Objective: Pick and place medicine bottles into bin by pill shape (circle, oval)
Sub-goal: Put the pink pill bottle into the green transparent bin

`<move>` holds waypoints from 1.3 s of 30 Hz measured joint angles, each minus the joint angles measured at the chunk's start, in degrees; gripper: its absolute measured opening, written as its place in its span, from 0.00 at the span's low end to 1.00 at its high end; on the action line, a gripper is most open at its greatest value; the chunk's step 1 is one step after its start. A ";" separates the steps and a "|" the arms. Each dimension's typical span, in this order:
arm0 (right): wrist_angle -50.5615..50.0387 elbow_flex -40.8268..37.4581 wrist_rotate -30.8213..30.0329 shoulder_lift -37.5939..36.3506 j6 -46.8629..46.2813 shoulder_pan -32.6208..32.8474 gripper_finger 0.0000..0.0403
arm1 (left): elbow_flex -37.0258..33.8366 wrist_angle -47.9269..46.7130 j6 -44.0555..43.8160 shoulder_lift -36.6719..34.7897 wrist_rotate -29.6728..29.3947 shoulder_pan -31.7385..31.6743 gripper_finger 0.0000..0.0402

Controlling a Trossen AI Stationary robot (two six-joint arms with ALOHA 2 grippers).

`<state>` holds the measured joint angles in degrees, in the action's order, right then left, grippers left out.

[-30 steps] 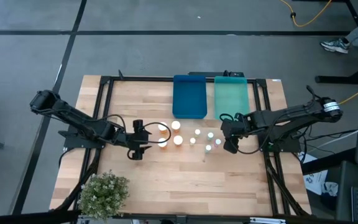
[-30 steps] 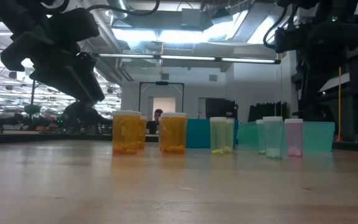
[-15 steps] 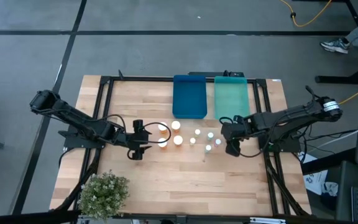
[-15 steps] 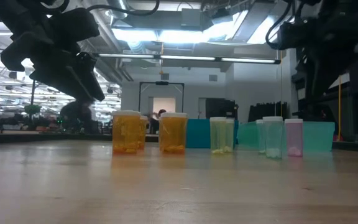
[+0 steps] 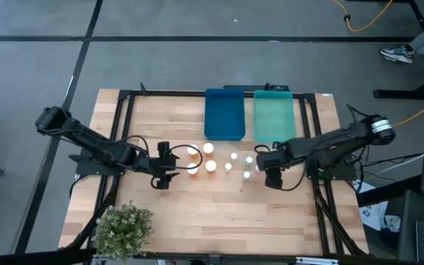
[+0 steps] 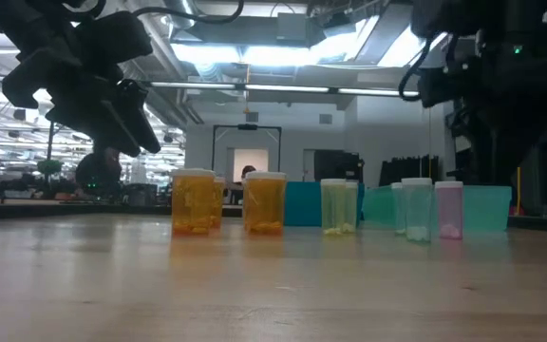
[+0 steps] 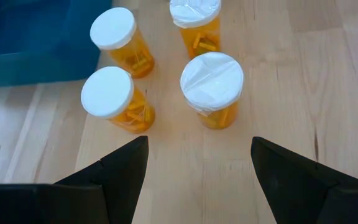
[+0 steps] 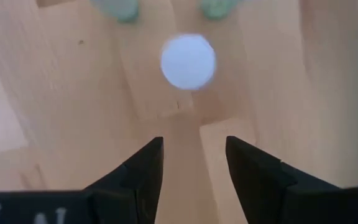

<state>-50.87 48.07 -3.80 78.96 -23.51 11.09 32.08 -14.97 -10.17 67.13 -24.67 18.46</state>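
Observation:
Four amber medicine bottles [image 7: 210, 87] with white caps stand upright on the wooden table, close in front of my left gripper [image 7: 197, 155], which hangs open and slants down at them. In the high view the amber bottles [image 5: 210, 165] are left of several small pale bottles [image 5: 246, 175]. My right gripper [image 5: 269, 177] points down, open, just right of the pale group; a pale bottle's white cap [image 8: 188, 61] shows beyond its fingertips [image 8: 194, 146]. The blue bin [image 5: 224, 114] and the teal bin [image 5: 273, 114] lie side by side at the far edge.
A potted plant [image 5: 124, 228] stands at the near left corner. A black frame [image 5: 124, 110] runs along the table's sides. Bare wood lies near of the bottles. In the low view the bottles [image 6: 265, 201] stand in a row before the bins [image 6: 482, 207].
My right gripper has sunk and shifted a little toward the table's near edge, closer to the pale bottles, rolling slightly; its fingers stay apart. The bottles stand as before.

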 joint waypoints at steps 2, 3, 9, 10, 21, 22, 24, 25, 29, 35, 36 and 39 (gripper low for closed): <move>2.49 0.00 0.00 1.90 2.90 0.00 0.44 | 0.00 0.35 0.00 0.00 0.00 0.00 0.69; 3.71 0.00 -0.02 2.64 4.22 0.00 0.44 | 0.00 0.41 0.00 0.00 0.00 0.00 0.69; 8.76 0.00 -2.02 4.52 7.96 -0.02 0.44 | 0.00 0.62 0.05 0.00 0.00 0.00 0.69; 9.05 0.00 -2.45 4.56 8.18 -0.02 0.44 | 0.00 0.62 0.07 0.00 0.00 0.00 0.69; 12.27 0.00 -2.62 4.57 7.39 -0.11 0.44 | 0.00 0.66 0.22 0.00 0.00 0.00 0.69; 12.34 0.00 -2.64 4.57 7.26 -0.11 0.44 | 0.00 0.66 0.22 0.00 0.02 0.00 0.69; 12.35 0.00 -3.33 4.57 7.22 -0.11 0.44 | 0.00 0.66 0.22 0.00 0.00 0.00 0.69; 12.36 0.00 -4.26 4.57 7.01 -0.11 0.44 | 0.00 0.66 0.22 0.00 0.00 0.00 0.69; 12.35 0.00 -6.64 4.57 5.49 -0.41 0.44 | 0.00 0.66 0.20 0.00 0.00 0.00 0.69; 12.40 0.00 -6.68 4.57 4.33 -0.59 0.44 | 0.00 0.66 0.20 0.00 0.00 0.00 0.69; 12.41 0.00 -6.66 4.57 4.27 -0.59 0.44 | 0.00 0.66 0.20 0.00 0.01 0.00 0.69; 12.41 0.00 -6.47 4.57 4.30 -0.59 0.44 | 0.00 0.66 0.20 0.00 0.00 0.00 0.69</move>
<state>-38.46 48.07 -10.27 83.53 -19.21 10.50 32.08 -14.31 -9.98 67.13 -24.66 18.46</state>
